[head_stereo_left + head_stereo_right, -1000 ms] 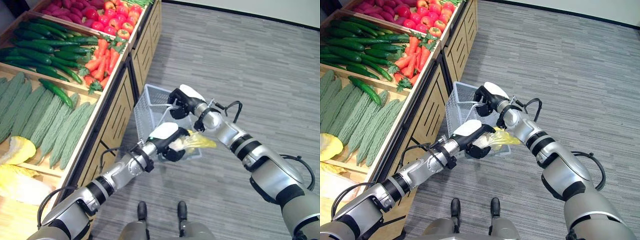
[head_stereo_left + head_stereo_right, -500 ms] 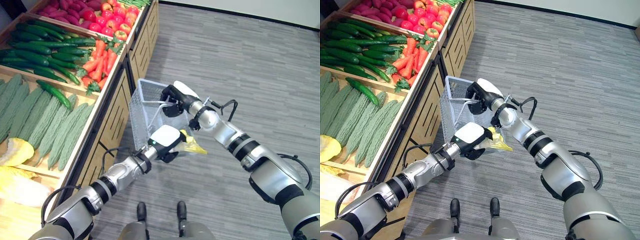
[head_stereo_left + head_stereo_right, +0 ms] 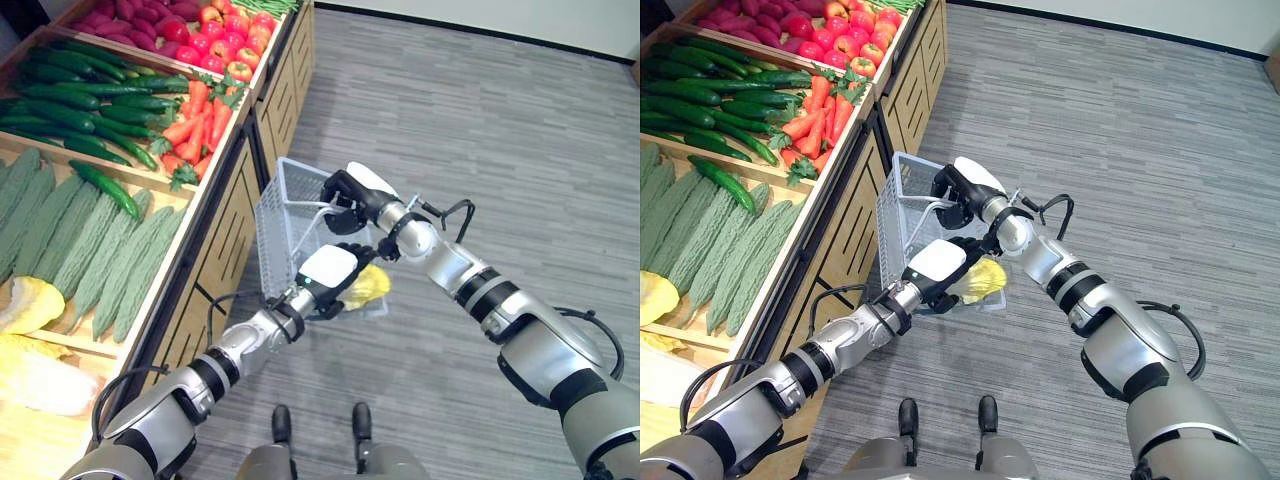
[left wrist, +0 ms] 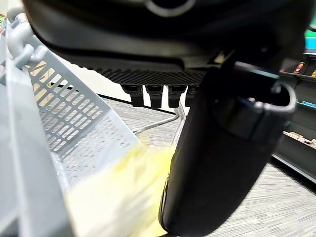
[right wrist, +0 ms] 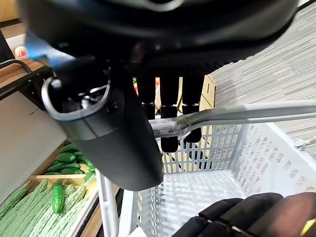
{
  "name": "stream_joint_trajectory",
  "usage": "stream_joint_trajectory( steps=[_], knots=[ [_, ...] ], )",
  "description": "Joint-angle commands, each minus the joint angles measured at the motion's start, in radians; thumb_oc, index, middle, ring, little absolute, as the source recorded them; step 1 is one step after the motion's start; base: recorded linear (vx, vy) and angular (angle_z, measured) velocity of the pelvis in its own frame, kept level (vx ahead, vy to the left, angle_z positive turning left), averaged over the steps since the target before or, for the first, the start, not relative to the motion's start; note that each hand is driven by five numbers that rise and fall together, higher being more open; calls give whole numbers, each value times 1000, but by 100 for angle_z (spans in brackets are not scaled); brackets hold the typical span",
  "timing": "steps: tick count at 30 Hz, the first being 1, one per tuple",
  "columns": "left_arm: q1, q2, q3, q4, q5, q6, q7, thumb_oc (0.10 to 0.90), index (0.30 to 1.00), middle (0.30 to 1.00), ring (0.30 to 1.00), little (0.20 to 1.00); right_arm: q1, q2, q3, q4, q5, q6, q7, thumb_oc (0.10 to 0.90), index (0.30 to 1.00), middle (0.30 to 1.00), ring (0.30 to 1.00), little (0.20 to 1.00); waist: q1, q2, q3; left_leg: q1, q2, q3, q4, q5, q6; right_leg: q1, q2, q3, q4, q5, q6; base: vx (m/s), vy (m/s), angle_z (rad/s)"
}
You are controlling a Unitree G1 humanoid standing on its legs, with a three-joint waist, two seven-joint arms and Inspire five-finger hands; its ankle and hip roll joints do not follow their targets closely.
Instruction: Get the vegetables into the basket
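The yellow leafy vegetable (image 3: 366, 285), likely a napa cabbage, is sitting just past the fingers (image 3: 352, 252) of the left hand (image 3: 332, 272), which is opening wide and letting it go into the basket. Its long axis is running roughly level, from the palm outward, with the leafy tip pointing away from the fingers toward the basket's far wall. In the left wrist view the pale yellow mass (image 4: 116, 195) is lying beside the thumb, against the perforated basket wall (image 4: 69, 113).

The grey wire basket (image 3: 290, 215) is hanging from its handle (image 5: 232, 114), and the right hand (image 3: 350, 195) is wrapping its fingers (image 5: 168, 106) round that bar, carrying it beside the wooden produce stand (image 3: 215, 235).

Judging by this, the placing step is underway: the vegetable is at the rim and is being released. The next move is probably calling for withdrawing the left hand while the right hand is keeping the basket steady.

On the stand's shelf, bitter gourds (image 3: 110, 250), cucumbers (image 3: 80, 110), carrots (image 3: 200, 120) and more yellow cabbages (image 3: 30, 305) are lying well apart from both hands.
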Motion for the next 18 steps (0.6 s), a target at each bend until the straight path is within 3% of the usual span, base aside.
stream_joint_trajectory(
  steps=[1,9,12,14,16,18],
  knots=[
    [-131,-19,-29,-55,15,-54,53,900,1000,1000,1000,1000,-177,7,-75,-45,-11,-91,-100,400,300,300,300,300,10,-79,-110,-25,50,-28,0,-29,-71,-5,-105,-1,0,41,124,0,0,0],
    [-126,26,-6,-275,-95,-128,-23,900,1000,1000,1000,1000,-144,-35,-96,-6,-68,-79,-99,400,300,300,300,300,16,-75,-110,-24,45,-34,0,-32,-67,3,-107,-6,0,41,124,0,0,0],
    [-96,50,11,-451,-251,-189,-111,900,1000,1000,1000,1000,-134,-51,-109,38,-97,-69,-101,400,300,300,300,300,25,-69,-109,-25,43,-39,0,-32,-65,5,-107,-10,0,41,125,1,0,2],
    [-79,68,2,-613,-468,-221,-248,900,1000,1000,1000,1000,-129,-58,-116,103,-121,-62,-105,400,300,300,300,300,29,-63,-110,-23,42,-42,0,-32,-64,8,-108,-14,0,42,126,3,12,5],
    [-50,67,-1,-657,-634,-202,-274,900,1000,1000,1000,1000,-124,-58,-120,133,-123,-58,-112,400,300,300,300,300,30,-59,-109,-19,41,-41,0,-32,-62,10,-110,-13,1,44,127,6,14,5],
    [-38,71,0,-675,-692,-199,-288,900,1000,1000,1000,1000,-119,-60,-122,156,-124,-57,-112,400,300,300,300,300,31,-57,-110,-18,40,-42,0,-32,-62,11,-111,-12,0,45,127,3,6,2]
  ],
)
